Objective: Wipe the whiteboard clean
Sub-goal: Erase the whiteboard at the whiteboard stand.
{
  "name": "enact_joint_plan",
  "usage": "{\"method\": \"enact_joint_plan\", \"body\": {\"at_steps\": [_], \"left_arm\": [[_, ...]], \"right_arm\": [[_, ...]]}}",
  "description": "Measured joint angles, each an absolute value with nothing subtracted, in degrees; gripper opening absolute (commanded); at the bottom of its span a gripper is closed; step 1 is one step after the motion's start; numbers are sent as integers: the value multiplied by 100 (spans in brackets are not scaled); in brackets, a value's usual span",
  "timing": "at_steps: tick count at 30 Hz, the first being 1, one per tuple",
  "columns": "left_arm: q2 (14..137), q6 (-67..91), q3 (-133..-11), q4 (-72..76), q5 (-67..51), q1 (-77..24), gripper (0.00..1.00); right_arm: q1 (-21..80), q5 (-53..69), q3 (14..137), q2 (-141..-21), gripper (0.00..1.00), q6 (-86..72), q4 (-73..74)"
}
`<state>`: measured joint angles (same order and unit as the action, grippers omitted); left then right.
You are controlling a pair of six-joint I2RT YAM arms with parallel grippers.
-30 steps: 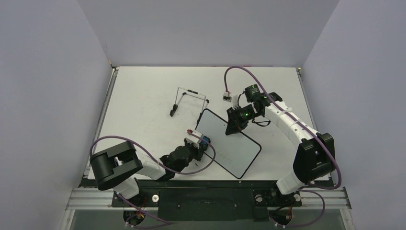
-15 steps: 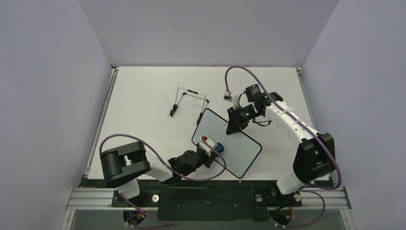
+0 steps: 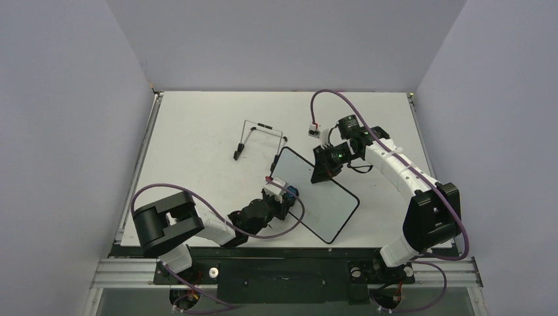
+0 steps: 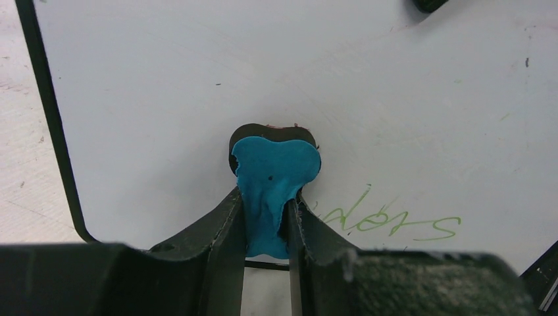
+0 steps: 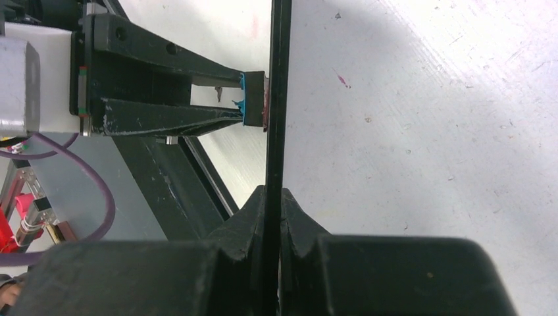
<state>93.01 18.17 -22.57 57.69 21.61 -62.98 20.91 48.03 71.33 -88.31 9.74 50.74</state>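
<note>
Left wrist view: the left hand point(image 4: 263, 220) is clamped tight on a blue eraser point(image 4: 276, 174), its pad pressed to the whiteboard point(image 4: 197, 72) at mid-frame. Just right of it, low in the frame, sits a line of green writing point(image 4: 388, 220) — not yet wiped — with a few green flecks at upper right. The rest of the visible surface looks clean. In the right wrist view the right hand point(image 5: 274, 197) pinches the board's edge, holding it over the table point(image 5: 428, 99). Most of the job looks done — one scribble to go.
</note>
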Motion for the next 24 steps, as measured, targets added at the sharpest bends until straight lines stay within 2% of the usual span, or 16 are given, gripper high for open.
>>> {"method": "enact_joint_plan", "body": {"at_steps": [8,13,18,24], "left_arm": [[9303,1623,-2491,5518,2709,-7061,0],[9301,1791,-2423,5614,2814,-6897,0],[9284,1984,-2285,5640,2434,-6469,0],[9406,1584,-2294,5664,2276,-6858,0]], "right_arm": [[2110,4925,7122,-8831,0,1061,5157],[2108,4954,7120,-8831,0,1061,5061],[2097,4860,7120,-8831,0,958,5009],[2099,4853,7120,-8831,0,1020,5137]]}}
